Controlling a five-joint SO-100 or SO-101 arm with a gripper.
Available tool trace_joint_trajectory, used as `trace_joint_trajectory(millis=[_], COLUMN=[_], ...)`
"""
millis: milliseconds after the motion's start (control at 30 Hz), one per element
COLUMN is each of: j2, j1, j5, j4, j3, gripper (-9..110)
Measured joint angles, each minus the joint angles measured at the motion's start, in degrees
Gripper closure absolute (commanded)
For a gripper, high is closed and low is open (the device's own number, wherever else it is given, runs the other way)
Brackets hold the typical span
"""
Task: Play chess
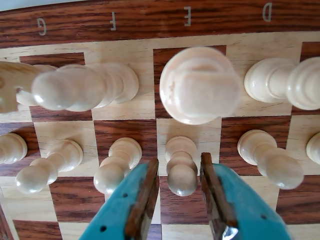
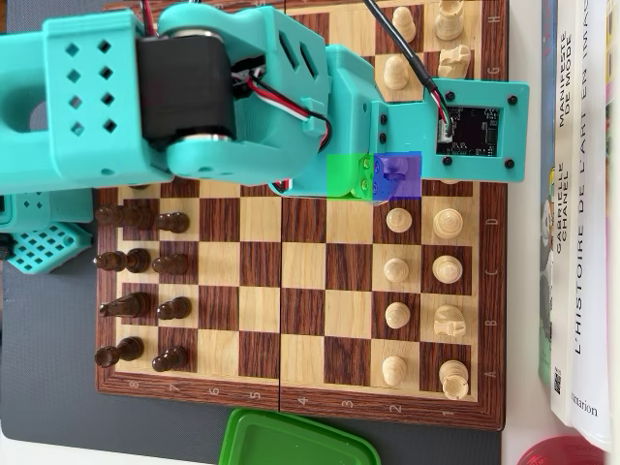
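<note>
Closely Framed: Teal Jaws Flanking the E-File Pawn

Nearest the wrist camera, the gripper (image 1: 180, 187) is reaching in from the bottom edge, its two teal fingers (image 1: 125, 210) lined with brown pads. The jaws are standing spread, one on each side of a pale pawn (image 1: 181, 167); a gap is showing on both sides, so nothing is being pinched.

That pawn is sitting on a light square in the row of white pawns, with neighbouring pawns (image 1: 117, 165) to its left and another (image 1: 267, 157) to its right in the wrist view. Beyond it, a larger white piece (image 1: 197, 85) is filling the dark square under the letter E, and a bishop-like piece (image 1: 85, 85) is leaning into view beside it. Along the far border of the chessboard (image 1: 150, 22), the letters G, F, E and D are reading upside down in pale print.

In the overhead view, the teal arm (image 2: 194, 87) is stretching across the upper half of the chessboard (image 2: 291, 397), hiding the gripper and the pawn beneath it. White pieces (image 2: 448, 268) are lining the right edge, dark pieces (image 2: 136, 260) the left. Rank numbers are running along the near border and file letters down the right border.

Past the board's right edge, book spines (image 2: 581, 194) are showing French titles, including "L'HISTOIRE DE L'ART". A green lid (image 2: 295, 441) is lying at the near edge, and a red object (image 2: 557, 453) is peeking in at the lower right corner.
</note>
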Motion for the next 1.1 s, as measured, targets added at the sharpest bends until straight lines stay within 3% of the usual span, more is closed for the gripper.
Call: trace_joint_trajectory(millis=[133, 667, 1100], j2=[0.0, 0.5, 11.3], j1=[0.0, 0.0, 1.0], j5=[0.0, 0.0, -0.9], j4=[0.0, 0.0, 0.0], j3=[0.0, 0.1, 10.2], gripper=[95, 94, 94])
